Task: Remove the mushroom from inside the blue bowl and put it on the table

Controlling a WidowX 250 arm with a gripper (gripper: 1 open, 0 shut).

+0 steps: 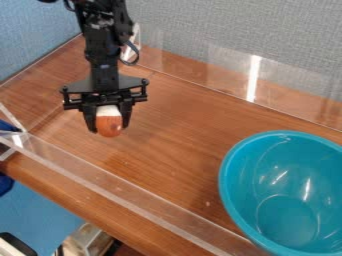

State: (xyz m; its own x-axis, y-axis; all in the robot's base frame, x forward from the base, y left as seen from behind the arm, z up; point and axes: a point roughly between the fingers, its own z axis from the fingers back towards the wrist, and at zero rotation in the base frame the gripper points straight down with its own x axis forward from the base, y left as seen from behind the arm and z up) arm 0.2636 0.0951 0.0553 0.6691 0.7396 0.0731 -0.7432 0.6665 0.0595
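Note:
My gripper (108, 118) points straight down over the left part of the table (187, 120) and is shut on the mushroom (108, 124). Its reddish-brown cap shows between and below the black fingers, with a bit of cream stem above it. The mushroom hangs just above the wood, or touches it; I cannot tell which. The blue bowl (287, 190) sits at the lower right, well away from the gripper, and nothing lies inside it.
Low clear acrylic walls (134, 200) edge the table along the front and back. A clear bracket stands at the back left corner behind the arm. Bare wood lies between the gripper and the bowl.

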